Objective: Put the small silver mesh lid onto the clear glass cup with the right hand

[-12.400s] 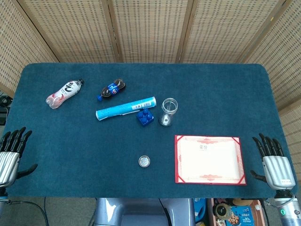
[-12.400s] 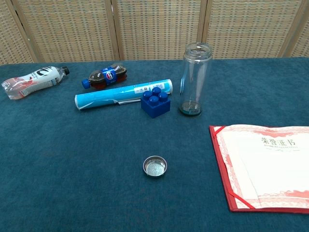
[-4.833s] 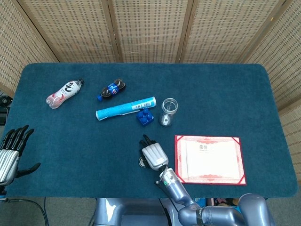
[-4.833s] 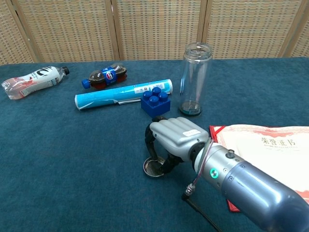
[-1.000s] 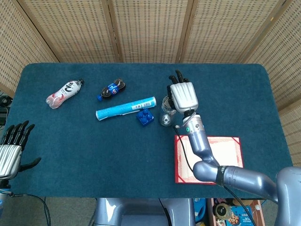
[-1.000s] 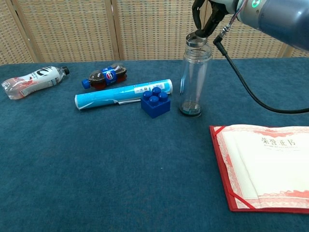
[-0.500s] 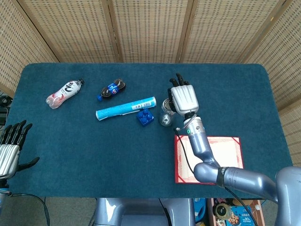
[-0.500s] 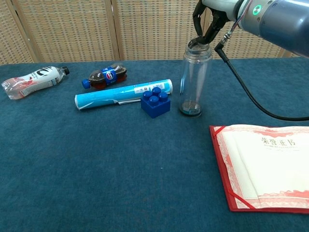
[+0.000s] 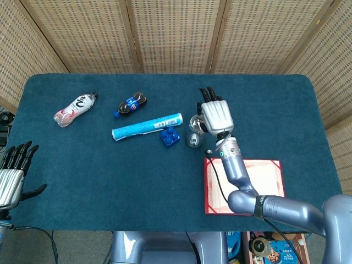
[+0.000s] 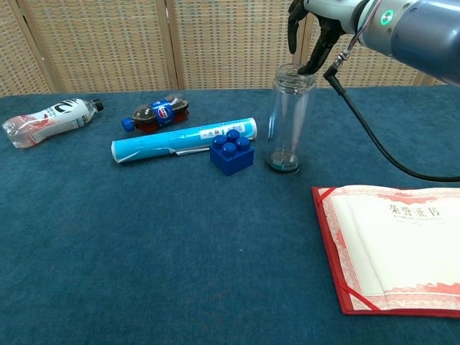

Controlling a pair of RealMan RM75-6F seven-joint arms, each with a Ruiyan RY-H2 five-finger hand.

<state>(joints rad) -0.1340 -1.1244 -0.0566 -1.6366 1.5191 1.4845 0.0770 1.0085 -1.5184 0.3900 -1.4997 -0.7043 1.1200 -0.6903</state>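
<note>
The clear glass cup [image 10: 291, 122] stands upright mid-table. The small silver mesh lid [image 10: 292, 72] sits in its mouth. My right hand [image 10: 316, 29] hovers just above the rim; the thumb reaches down to the cup's rim and the fingers are lifted off it. In the head view the right hand [image 9: 216, 115] covers the right side of the cup [image 9: 193, 138], and the lid [image 9: 196, 123] shows as a silver ring beside the hand. My left hand [image 9: 14, 175] rests off the table's near left corner, fingers spread and holding nothing.
A blue brick [image 10: 231, 152] stands just left of the cup, with a blue tube [image 10: 183, 140] lying behind it. A cola bottle [image 10: 157, 113] and a white bottle [image 10: 47, 121] lie at the far left. A red certificate folder [image 10: 392, 244] lies at the near right.
The right hand lowered the lid into the cup's mouth. Its fingers have since lifted off the lid and the hand has shifted slightly right.
</note>
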